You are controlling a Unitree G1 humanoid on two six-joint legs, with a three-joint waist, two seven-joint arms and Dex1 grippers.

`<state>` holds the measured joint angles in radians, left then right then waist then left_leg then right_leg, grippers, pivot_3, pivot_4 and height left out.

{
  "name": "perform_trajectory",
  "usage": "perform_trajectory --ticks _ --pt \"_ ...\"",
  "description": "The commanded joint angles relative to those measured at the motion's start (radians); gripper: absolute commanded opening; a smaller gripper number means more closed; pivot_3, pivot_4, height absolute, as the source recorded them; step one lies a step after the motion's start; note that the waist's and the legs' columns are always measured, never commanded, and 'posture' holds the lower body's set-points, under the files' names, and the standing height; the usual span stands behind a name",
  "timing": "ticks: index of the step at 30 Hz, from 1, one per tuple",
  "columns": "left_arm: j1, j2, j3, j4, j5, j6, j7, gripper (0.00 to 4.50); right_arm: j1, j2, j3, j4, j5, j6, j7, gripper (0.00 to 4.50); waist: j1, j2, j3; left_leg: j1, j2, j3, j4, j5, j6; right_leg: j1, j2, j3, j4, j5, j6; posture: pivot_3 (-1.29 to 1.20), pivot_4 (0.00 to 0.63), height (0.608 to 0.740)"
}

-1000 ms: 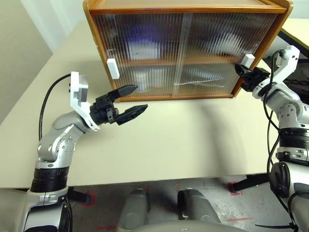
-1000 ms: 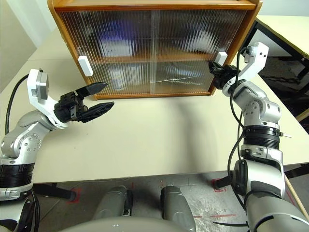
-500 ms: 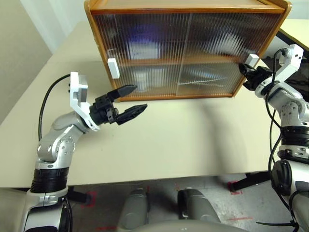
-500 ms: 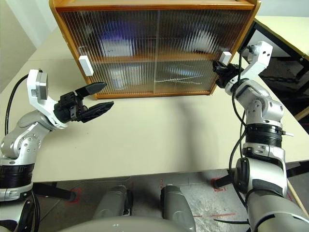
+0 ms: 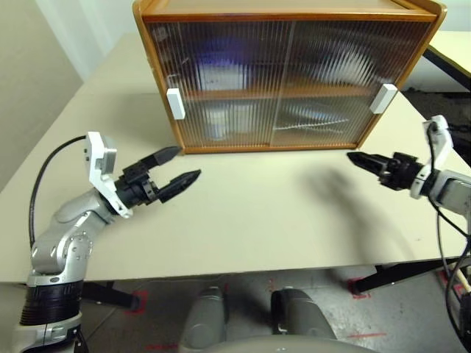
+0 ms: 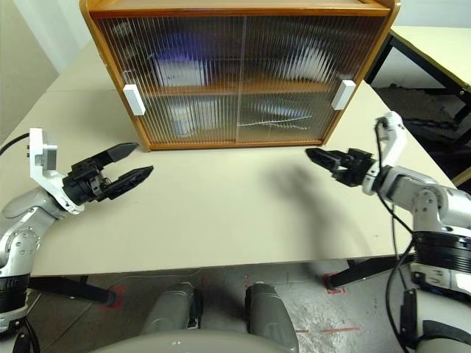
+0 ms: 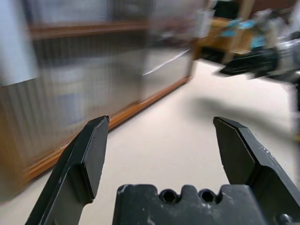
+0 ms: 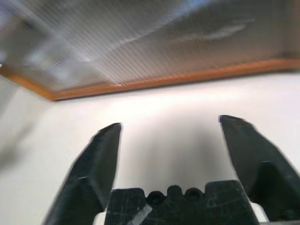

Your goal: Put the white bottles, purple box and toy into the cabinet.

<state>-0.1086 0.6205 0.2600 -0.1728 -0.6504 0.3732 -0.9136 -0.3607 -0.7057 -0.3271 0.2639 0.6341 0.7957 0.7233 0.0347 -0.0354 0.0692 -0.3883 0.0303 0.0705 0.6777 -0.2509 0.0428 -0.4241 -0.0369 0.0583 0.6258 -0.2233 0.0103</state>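
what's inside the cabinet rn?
Both ribbed doors are shut on the cabinet. Through them show a purple blur on the upper shelf and a pale shape below it on the left; the ribbing hides what they are, and the toy can't be made out.

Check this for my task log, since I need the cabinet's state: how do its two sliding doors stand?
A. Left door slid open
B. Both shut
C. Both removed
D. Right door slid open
B: both ribbed doors cover the front of the cabinet, with one white handle near each outer edge and no gap.
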Motion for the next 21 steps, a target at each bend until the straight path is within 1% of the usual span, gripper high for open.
perform_trajectory --ticks 1,2,3,4,7,8,11,14,18,21 --pt "0.027 0.021 0.021 0.074 0.097 -0.008 0.092 4.50 0.003 -0.014 -0.025 0.208 -0.109 -0.284 0.045 4.44 0.005 0.000 0.000 0.000 0.000 0.000 0.000 0.000 0.000 0.000 0.000 0.000 0.000 0.000 0.000 0.21 0.056 0.740" --pt "0.030 0.015 0.023 0.100 0.118 -0.009 0.125 4.50 -0.010 -0.006 -0.036 0.281 -0.129 -0.374 0.049 4.44 0.007 0.000 0.001 0.001 0.000 0.000 0.000 0.000 0.000 0.000 0.001 0.000 0.000 -0.001 -0.002 0.21 0.056 0.740" --pt "0.030 -0.005 0.029 0.134 0.139 -0.033 0.159 4.50 -0.026 0.004 -0.040 0.367 -0.155 -0.482 0.054 4.44 0.008 0.000 0.001 0.001 0.000 0.000 0.000 0.000 0.000 0.001 0.001 0.000 0.000 -0.005 -0.009 0.22 0.056 0.740" --pt "0.027 -0.028 0.033 0.164 0.159 -0.052 0.199 4.50 -0.046 0.014 -0.048 0.451 -0.173 -0.580 0.058 4.44 0.008 0.000 0.002 0.002 0.000 0.000 0.000 0.000 0.000 0.001 0.001 0.001 0.000 -0.006 -0.010 0.21 0.060 0.740" --pt "0.017 -0.076 0.040 0.223 0.211 -0.077 0.298 4.50 -0.111 0.036 -0.077 0.657 -0.203 -0.809 0.053 4.44 0.008 -0.002 0.005 0.002 0.000 0.000 0.000 0.000 0.000 0.001 0.001 0.001 0.001 -0.003 -0.006 0.21 0.060 0.740" --pt "0.009 -0.088 0.053 0.244 0.233 -0.082 0.349 4.50 -0.132 0.046 -0.087 0.719 -0.212 -0.905 0.044 4.44 0.008 -0.002 0.005 0.002 0.000 0.000 0.000 0.000 0.000 0.001 0.001 0.001 0.001 0.002 0.000 0.21 0.060 0.740" --pt "-0.013 -0.098 0.084 0.293 0.274 -0.078 0.457 4.50 -0.180 0.067 -0.117 0.855 -0.220 -1.083 0.033 4.44 0.009 -0.003 0.005 0.002 0.000 0.000 0.000 0.000 0.000 0.001 0.001 0.001 0.000 0.002 0.001 0.21 0.051 0.740" --pt "-0.025 -0.083 0.085 0.326 0.313 -0.088 0.500 4.50 -0.202 0.071 -0.122 0.940 -0.236 -1.166 0.058 4.44 0.011 -0.004 0.003 0.001 0.000 0.000 -0.001 0.000 0.000 0.001 0.001 0.002 0.000 0.002 0.000 0.22 0.029 0.740" --pt "-0.051 -0.085 0.079 0.366 0.360 -0.150 0.528 4.50 -0.225 0.081 -0.162 0.996 -0.209 -1.182 0.154 4.44 0.021 -0.005 -0.003 0.001 -0.001 0.000 -0.001 0.000 0.000 0.001 -0.002 0.001 -0.001 0.004 -0.002 0.24 0.004 0.740" --pt "-0.064 -0.133 0.064 0.386 0.372 -0.198 0.546 4.50 -0.221 0.075 -0.172 1.021 -0.226 -1.178 0.149 4.44 0.033 -0.007 -0.010 0.001 -0.001 0.001 -0.001 -0.001 -0.001 0.001 -0.002 0.001 -0.002 0.005 -0.002 0.23 0.000 0.740"
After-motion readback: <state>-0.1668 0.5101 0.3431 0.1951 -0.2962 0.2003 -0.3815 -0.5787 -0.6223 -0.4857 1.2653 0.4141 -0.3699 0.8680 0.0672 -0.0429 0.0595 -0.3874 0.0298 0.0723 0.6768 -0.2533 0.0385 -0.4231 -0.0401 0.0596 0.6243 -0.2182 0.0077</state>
